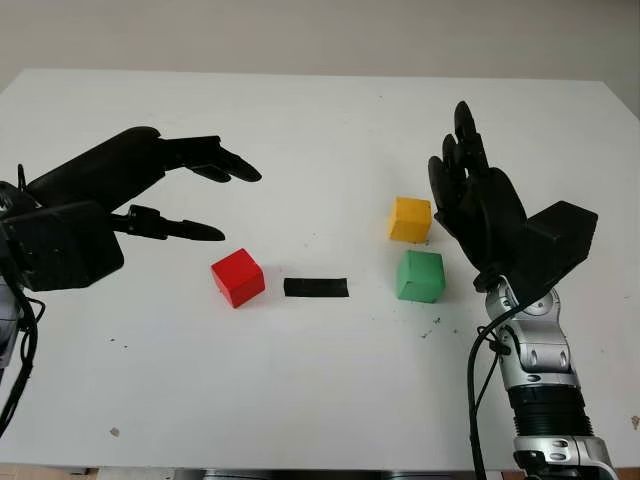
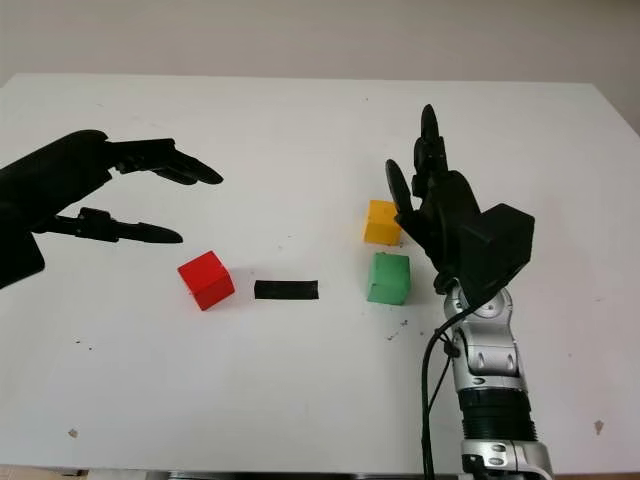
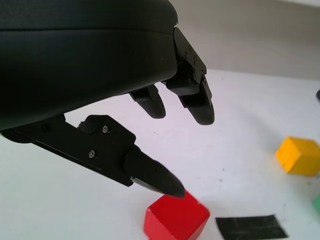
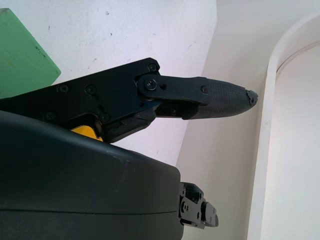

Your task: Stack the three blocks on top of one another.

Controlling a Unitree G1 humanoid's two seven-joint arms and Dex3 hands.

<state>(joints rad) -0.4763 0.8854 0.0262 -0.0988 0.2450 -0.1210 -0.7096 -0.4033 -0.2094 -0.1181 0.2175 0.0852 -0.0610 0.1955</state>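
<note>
Left hand point(image 1: 150, 195) open, hovering at ten o'clock of the red block point(image 1: 238, 277); right hand point(image 1: 480, 205) open, upright beside the yellow block point(image 1: 410, 219) and green block point(image 1: 420, 276).

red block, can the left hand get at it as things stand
Probably yes. The left hand is open and raised just beyond and to the left of the red block, with nothing between them. The black strip lies apart on the block's far side from the hand.

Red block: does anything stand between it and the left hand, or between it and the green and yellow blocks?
Nothing blocks the open left hand, hovering above and behind the red block. A flat black strip lies on the table between it and the green block and yellow block; lifting clears it.
</note>
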